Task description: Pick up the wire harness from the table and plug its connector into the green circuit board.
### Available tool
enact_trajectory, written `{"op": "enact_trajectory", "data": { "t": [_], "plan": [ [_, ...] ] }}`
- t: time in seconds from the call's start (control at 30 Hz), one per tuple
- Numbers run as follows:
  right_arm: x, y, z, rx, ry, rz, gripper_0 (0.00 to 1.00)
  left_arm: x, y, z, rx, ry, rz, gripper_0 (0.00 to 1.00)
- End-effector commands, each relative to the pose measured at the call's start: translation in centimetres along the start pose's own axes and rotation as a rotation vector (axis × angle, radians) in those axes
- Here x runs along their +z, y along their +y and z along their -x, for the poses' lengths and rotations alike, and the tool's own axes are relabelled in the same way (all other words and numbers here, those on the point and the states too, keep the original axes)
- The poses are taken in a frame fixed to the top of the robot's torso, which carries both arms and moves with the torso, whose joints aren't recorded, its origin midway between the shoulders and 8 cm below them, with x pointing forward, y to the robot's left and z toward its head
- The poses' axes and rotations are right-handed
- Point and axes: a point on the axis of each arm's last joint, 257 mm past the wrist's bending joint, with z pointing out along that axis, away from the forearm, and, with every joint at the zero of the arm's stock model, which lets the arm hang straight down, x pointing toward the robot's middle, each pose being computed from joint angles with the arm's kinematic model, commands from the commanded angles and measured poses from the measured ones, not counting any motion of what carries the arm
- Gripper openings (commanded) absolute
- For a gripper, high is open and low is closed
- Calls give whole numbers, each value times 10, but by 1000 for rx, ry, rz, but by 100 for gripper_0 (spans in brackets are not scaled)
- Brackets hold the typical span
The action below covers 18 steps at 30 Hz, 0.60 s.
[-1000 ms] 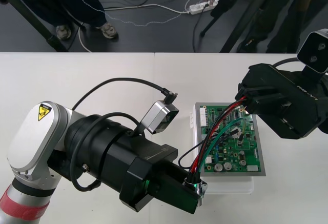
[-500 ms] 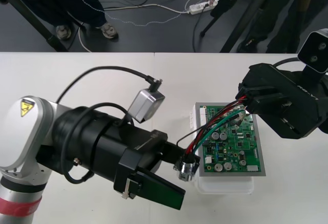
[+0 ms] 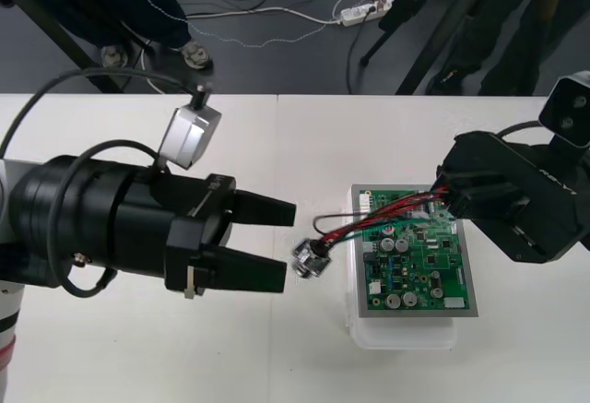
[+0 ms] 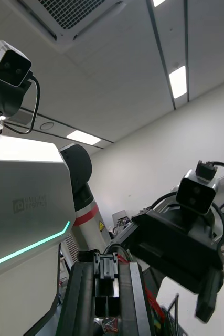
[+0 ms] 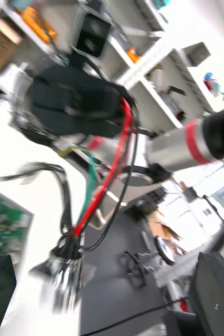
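1. Front view: the left claw (image 3: 289, 244) is over the desk (image 3: 369, 136), just left of the circuit board (image 3: 417, 265) on its white base (image 3: 406, 334). Its two fingers are spread wide with nothing between them. The harness's metal socket (image 3: 312, 260) sits just off the fingertips, beside the base's left edge. I cannot tell whether it rests on the desk or hangs by its wires (image 3: 369, 223). The red, black and green wires run from the socket over the board's far left part and into the right claw (image 3: 449, 202), which hovers at the board's far right corner. I judge that the right arm carries the plug end so that it can do the insertion, while the loose socket end stays off the board and out of the way.

2. Right wrist view: the right claw's fingers are clenched on the small black plug (image 4: 106, 273), which stands upright between them with red wire showing beneath. A firm pinch like this probably keeps the plug square to the fingers, as pushing it in would require. The left claw, with a camera on top, stands opposite.

3. Left wrist view: the socket hangs or lies ahead of the left claw's widely parted fingers (image 5: 216, 294) and touches neither of them. The wires climb from it to the right claw, and a corner of the green board lies just beside the socket. The plug is not yet in the board.
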Motion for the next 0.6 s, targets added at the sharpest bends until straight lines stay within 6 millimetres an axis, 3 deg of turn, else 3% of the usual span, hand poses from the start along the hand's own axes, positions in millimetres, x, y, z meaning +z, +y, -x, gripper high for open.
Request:
{"op": "enact_trajectory", "data": {
  "t": [0.03,0.33,0.6],
  "plan": [
    [-4,25,-13,29,15,-5,0,-22,16,48,175,-89,146,100],
    [-16,23,-13,-44,66,-69,0,-29,17,75,270,-90,198,100],
    [-5,47,3,-144,111,-48,0,-20,11,86,318,-63,185,100]
  ]
}}
